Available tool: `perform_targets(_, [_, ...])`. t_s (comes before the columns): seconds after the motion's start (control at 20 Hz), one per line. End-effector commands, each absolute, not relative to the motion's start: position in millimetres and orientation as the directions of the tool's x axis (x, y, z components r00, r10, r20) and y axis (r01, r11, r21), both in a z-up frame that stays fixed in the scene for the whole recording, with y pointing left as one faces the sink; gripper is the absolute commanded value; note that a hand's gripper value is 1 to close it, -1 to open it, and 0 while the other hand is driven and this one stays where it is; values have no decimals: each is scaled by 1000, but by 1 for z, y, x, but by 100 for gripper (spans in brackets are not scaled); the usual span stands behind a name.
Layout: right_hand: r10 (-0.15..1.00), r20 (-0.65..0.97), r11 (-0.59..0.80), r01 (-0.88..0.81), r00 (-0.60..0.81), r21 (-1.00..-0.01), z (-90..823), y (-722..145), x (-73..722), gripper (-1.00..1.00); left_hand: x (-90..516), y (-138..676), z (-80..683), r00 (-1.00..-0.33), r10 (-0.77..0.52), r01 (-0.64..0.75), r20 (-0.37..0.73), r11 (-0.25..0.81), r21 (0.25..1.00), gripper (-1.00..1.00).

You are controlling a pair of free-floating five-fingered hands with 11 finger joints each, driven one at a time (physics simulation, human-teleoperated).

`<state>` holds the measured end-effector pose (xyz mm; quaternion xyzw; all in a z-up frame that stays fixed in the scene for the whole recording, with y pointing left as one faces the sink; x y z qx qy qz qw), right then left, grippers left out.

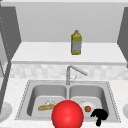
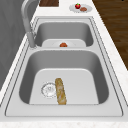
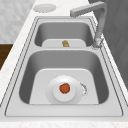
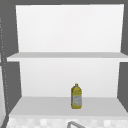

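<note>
My right hand (image 1: 100,116) hangs low over the front right corner of the sink (image 1: 25,96), fingers relaxed and holding nothing. Closest to it is a small orange-red round food (image 1: 87,108) on a white plate (image 3: 75,96) in the right basin; the food (image 3: 64,88) sits at the plate's middle. A large red ball (image 1: 67,115) stands in front of the sink's divider in the front view. A bread stick (image 1: 46,107) lies on the left basin floor beside the drain (image 2: 49,89). A yellow bottle (image 1: 76,43) stands upright on the shelf above the sink.
The faucet (image 1: 72,70) rises behind the divider, its spout angled toward the right basin. A plate (image 2: 80,10) with a red fruit (image 2: 77,5) and a brown item (image 2: 83,9) sits on the right counter. Another round plate (image 3: 44,7) lies on the left counter.
</note>
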<state>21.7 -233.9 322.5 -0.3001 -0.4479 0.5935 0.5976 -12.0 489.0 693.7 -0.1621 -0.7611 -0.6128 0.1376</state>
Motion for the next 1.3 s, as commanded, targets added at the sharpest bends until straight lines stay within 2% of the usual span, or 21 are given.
perform_targets(0.0, [978, 179, 115, -441, -106, -890, 323, -234, 22, 0, -17, 459, 694, -910, 75, 416, 409, 188, 890, -100])
perform_targets(0.5, [978, 179, 115, -441, -106, -890, 323, -234, 22, 0, -16, 400, 698, -920, 53, 392, 389, 168, 905, -100])
perform_targets(1.25, [978, 179, 115, -441, -106, -890, 323, -234, 22, 0, 5, 328, 702, -914, -137, 367, 381, 121, 922, -100])
